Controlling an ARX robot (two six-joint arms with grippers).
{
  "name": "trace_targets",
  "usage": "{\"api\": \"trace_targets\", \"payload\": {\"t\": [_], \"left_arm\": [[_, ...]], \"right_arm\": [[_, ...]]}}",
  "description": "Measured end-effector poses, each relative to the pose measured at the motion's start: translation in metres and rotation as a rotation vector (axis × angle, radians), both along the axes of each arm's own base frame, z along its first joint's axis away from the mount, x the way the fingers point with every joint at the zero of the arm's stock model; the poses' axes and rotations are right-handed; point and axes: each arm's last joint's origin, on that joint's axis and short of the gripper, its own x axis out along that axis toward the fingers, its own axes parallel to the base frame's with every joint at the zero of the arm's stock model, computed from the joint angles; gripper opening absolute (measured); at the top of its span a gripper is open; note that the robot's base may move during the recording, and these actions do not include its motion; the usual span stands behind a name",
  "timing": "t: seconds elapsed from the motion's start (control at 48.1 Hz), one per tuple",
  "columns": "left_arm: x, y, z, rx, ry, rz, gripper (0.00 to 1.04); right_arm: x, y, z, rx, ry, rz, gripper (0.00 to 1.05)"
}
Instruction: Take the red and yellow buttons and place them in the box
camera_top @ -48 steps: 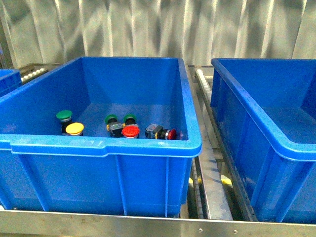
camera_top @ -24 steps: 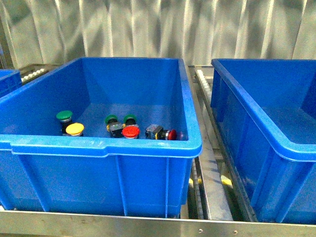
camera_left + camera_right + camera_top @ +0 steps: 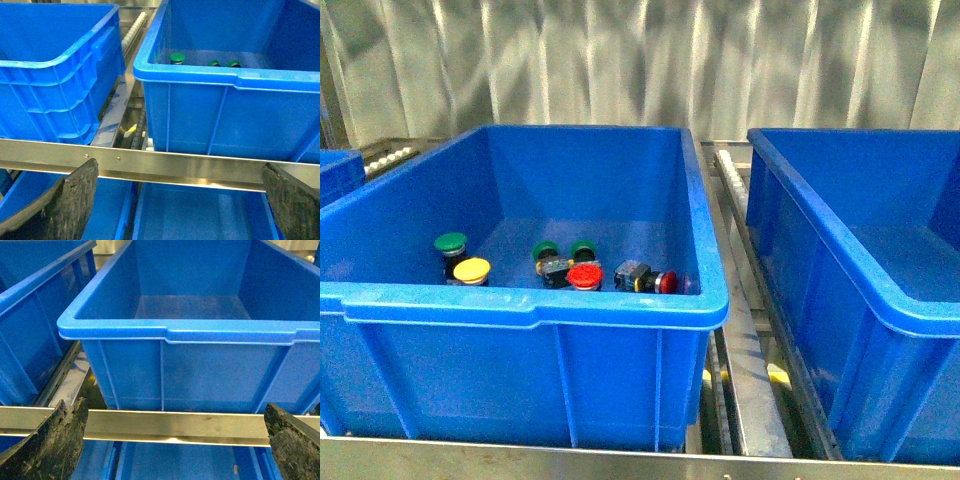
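Over the last second the front view has slid. The large blue plastic bin (image 3: 535,305) at centre left and the empty blue plastic bin (image 3: 840,270) at the right edge now sit slightly lower in the frame, which reads as the camera shifting rather than the load. The buttons inside keep their arrangement. The yellow-capped push button (image 3: 472,269) stands at lower left of the bin floor beside a green-capped button (image 3: 450,242). The upright red-capped push button (image 3: 584,274) stands in the middle before two green-capped buttons (image 3: 546,250), and the tipped red-capped push button (image 3: 666,282) lies on its side just right of it. Neither arm shows there. In the wrist views the left fingers (image 3: 70,200) and right fingers (image 3: 55,440) are spread wide and hold nothing, facing the shiny metal rail (image 3: 175,162). Nothing is picked yet, so the robot seems to be settling before a first reach.
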Motion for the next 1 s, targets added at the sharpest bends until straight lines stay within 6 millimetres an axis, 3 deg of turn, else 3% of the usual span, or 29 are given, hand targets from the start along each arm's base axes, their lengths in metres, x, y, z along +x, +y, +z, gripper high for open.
{"api": "trace_targets", "payload": {"t": [0.291, 0.458, 0.603, 0.686, 0.79, 0.998], "left_arm": [[0.0, 0.0, 0.0, -0.002, 0.002, 0.001, 0.97], [0.011, -0.008, -0.006, -0.447, 0.135, 0.027, 0.97], [0.034, -0.018, 0.031, -0.569, 0.064, -0.067, 0.97], [0.053, -0.023, 0.054, -0.503, 0.044, -0.081, 0.97], [0.09, -0.03, 0.092, -0.374, 0.035, -0.087, 0.97], [0.15, -0.041, 0.127, -0.31, 0.122, -0.095, 0.97]], "right_arm": [[0.0, 0.0, 0.0, 0.0, 0.0, 0.0, 1.02], [0.0, 0.0, 0.0, 0.0, 0.0, 0.0, 1.02], [0.0, 0.0, 0.0, 0.0, 0.0, 0.0, 1.02], [0.0, 0.0, 0.0, 0.0, 0.0, 0.0, 1.02], [0.0, 0.0, 0.0, 0.0, 0.0, 0.0, 1.02], [0.0, 0.0, 0.0, 0.0, 0.0, 0.0, 1.02]]}}
